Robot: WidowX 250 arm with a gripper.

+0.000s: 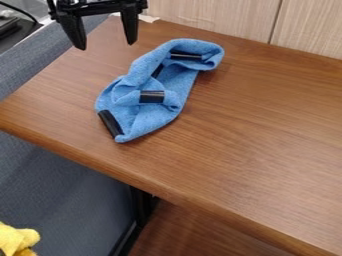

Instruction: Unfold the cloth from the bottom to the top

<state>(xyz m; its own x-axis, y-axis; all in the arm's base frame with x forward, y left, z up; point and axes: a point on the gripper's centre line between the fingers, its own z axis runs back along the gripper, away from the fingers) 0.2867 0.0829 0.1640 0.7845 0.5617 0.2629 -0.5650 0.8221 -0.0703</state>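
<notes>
My gripper [105,46] hangs at the upper left, above the table's far left part, with its two fingers spread apart and nothing between them. The blue cloth [157,120] lies bunched and folded on the wooden table, to the right of and below the gripper in the view, apart from it. Black strips mark the cloth: one at its lower left corner, one on a fold near the middle, one by the upper end, and part of another between folds. Some of the cloth's surface is hidden under its own folds.
The brown table [260,135] has its front edge running from the left down to the lower right. A wood-panelled wall [214,15] stands behind it. A grey-blue surface [60,175] lies beyond the table's left side, with a yellow object [17,239] at the lower left corner.
</notes>
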